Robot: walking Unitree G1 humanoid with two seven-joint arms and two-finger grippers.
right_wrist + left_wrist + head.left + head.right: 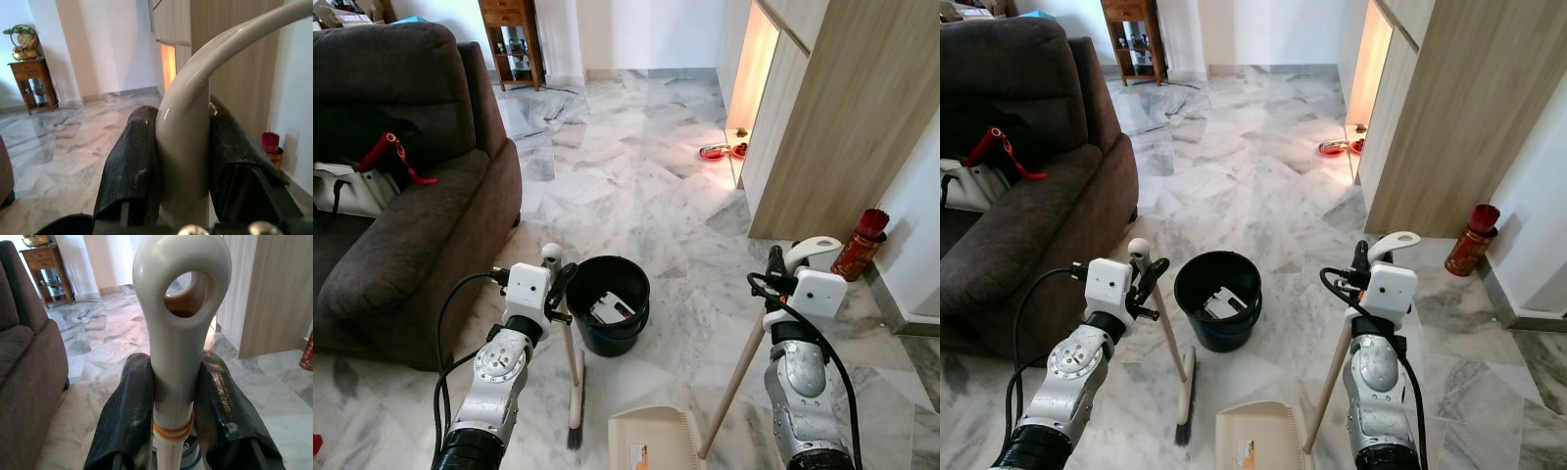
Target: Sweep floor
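My left gripper (pixel 555 279) is shut on the cream top of a broom handle (pixel 179 357); the wooden stick slants down to the broom's dark bristles (pixel 576 416) on the marble floor. My right gripper (pixel 779 269) is shut on the curved cream grip of a dustpan handle (pixel 188 137). That handle's wooden pole (pixel 734 387) runs down to the cream dustpan (pixel 654 441), which lies on the floor between my arms. A black bucket (pixel 608 304) with scraps of paper inside stands just beyond the broom.
A dark brown sofa (pixel 411 196) with a white bag and a red strap stands on the left. A wooden cupboard (pixel 842 117) rises on the right, with a red tin (pixel 858 250) beside it and red bowls (pixel 715 151) by its far corner. A wooden side table (pixel 512 39) stands far back.
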